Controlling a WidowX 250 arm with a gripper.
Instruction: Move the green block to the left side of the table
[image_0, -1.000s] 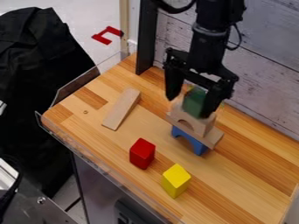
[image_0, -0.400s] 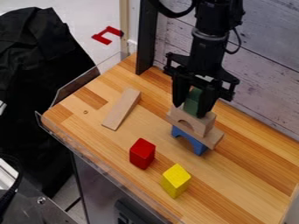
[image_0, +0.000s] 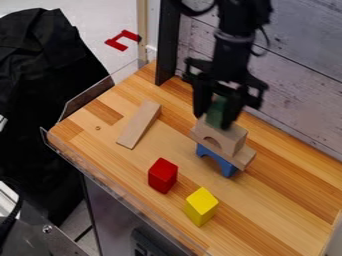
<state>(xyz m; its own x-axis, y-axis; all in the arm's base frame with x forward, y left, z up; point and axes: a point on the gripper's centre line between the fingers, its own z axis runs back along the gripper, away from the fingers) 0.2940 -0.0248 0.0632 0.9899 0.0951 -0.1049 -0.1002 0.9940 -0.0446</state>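
My gripper (image_0: 214, 117) hangs over the block stack at the right-centre of the table (image_0: 267, 200), its fingers closed around the green block (image_0: 216, 112). The green block is upright, right above the back-left part of the natural wooden arch (image_0: 230, 140); whether they touch I cannot tell. That arch rests on a flat wooden plank (image_0: 244, 159), which lies across a blue arch (image_0: 223, 165). The fingers cover the green block's sides.
A loose wooden plank (image_0: 139, 125) lies left of the stack. Nearer the front edge stand a red block (image_0: 162, 175) and a yellow block (image_0: 201, 206). A clear guard (image_0: 120, 190) lines the front-left edge; a wall (image_0: 300, 75) rises behind.
The gripper's fingers have come together on the green block. Since then, gripper and block have shifted slightly up and left in the view, while the arches stayed put.
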